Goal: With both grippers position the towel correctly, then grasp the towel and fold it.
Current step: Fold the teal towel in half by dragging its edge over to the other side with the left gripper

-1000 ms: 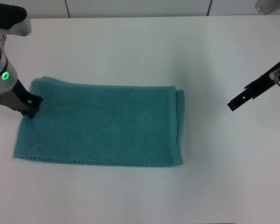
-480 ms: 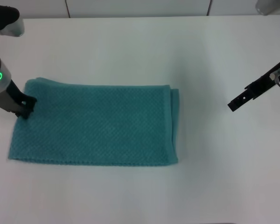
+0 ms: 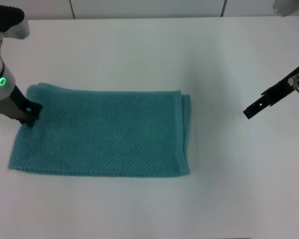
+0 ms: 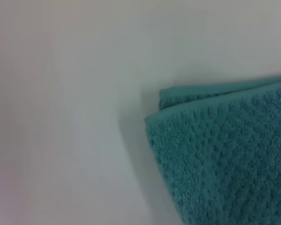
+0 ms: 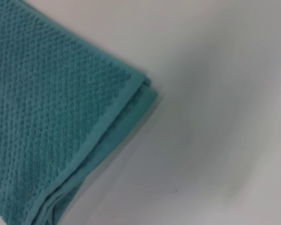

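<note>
The teal waffle-weave towel (image 3: 104,132) lies flat on the white table (image 3: 154,55), folded into layers, with its doubled edge on the right side. My left gripper (image 3: 31,113) rests on the towel's far left corner, touching the cloth. The left wrist view shows that layered towel corner (image 4: 225,154) close up. My right gripper (image 3: 250,111) hangs above bare table well to the right of the towel, apart from it. The right wrist view shows the towel's far right corner (image 5: 47,108) with stacked edges.
The white table surface (image 3: 229,189) runs on all sides of the towel. A pale wall or panel edge (image 3: 139,7) runs along the back of the table.
The left gripper dragged the towel a short way to the left, then shifted slightly back right while the towel stayed put. The right arm has not moved.
</note>
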Robot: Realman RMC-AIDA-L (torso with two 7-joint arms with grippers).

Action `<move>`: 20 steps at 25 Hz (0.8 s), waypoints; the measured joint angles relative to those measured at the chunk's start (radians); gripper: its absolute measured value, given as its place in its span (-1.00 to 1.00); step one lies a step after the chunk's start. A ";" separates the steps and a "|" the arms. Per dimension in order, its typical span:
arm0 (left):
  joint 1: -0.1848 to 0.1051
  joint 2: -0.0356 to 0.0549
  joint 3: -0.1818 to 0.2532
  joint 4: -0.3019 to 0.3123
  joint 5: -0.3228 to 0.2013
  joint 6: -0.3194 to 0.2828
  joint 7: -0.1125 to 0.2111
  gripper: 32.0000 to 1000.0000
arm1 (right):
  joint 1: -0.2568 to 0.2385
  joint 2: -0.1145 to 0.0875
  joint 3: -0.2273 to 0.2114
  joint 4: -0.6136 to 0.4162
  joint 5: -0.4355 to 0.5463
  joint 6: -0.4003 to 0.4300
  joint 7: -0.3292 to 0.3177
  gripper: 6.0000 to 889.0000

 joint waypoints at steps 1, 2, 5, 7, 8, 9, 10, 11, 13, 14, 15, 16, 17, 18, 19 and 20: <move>-0.001 -0.0007 0.000 0.000 0.000 0.001 0.000 -0.90 | 0.000 0.000 0.000 0.000 0.000 0.000 0.000 0.92; -0.003 -0.0009 0.000 0.002 0.000 0.005 0.000 -0.90 | 0.000 0.000 0.000 0.000 0.000 0.000 0.000 0.92; -0.010 -0.0076 -0.015 0.028 0.000 0.039 0.000 -0.90 | 0.000 0.000 0.000 0.000 0.001 0.000 0.000 0.92; -0.014 -0.0219 -0.044 0.068 0.000 0.075 0.000 -0.90 | -0.002 0.000 0.000 0.000 0.001 0.001 -0.002 0.92; -0.016 -0.0335 -0.059 0.099 -0.001 0.096 0.000 -0.90 | -0.004 0.000 0.002 0.000 0.001 0.003 -0.005 0.92; -0.018 -0.0447 -0.071 0.130 -0.002 0.117 0.001 -0.90 | -0.006 0.000 0.005 0.000 0.002 0.007 -0.007 0.92; -0.019 -0.0548 -0.075 0.160 -0.005 0.132 0.001 -0.90 | -0.007 0.000 0.009 0.001 0.002 0.009 -0.011 0.92; -0.021 -0.0676 -0.075 0.202 -0.017 0.152 0.002 -0.90 | -0.008 0.000 0.017 0.002 0.002 0.011 -0.016 0.92; -0.025 -0.0782 -0.054 0.265 -0.085 0.176 0.002 -0.90 | -0.009 -0.001 0.031 0.004 0.001 0.014 -0.027 0.92; -0.025 -0.0801 -0.037 0.289 -0.133 0.183 0.002 -0.90 | -0.008 -0.001 0.036 0.006 0.002 0.014 -0.032 0.92; -0.025 -0.0809 -0.018 0.304 -0.172 0.184 0.001 -0.90 | -0.008 -0.001 0.040 0.006 0.002 0.014 -0.034 0.92; -0.022 -0.0824 0.012 0.324 -0.236 0.180 0.001 -0.90 | -0.007 -0.001 0.041 0.007 0.002 0.014 -0.036 0.92; -0.019 -0.0846 0.042 0.339 -0.287 0.169 0.000 -0.90 | -0.005 -0.001 0.041 0.007 0.002 0.014 -0.036 0.92; -0.018 -0.0853 0.056 0.343 -0.310 0.162 0.000 -0.90 | -0.004 -0.002 0.041 0.007 0.002 0.014 -0.036 0.92; -0.016 -0.0870 0.086 0.348 -0.359 0.144 0.000 -0.90 | -0.003 -0.002 0.041 0.007 0.002 0.014 -0.035 0.92; -0.015 -0.0871 0.110 0.348 -0.403 0.124 0.000 -0.90 | -0.003 -0.002 0.041 0.006 0.002 0.014 -0.035 0.92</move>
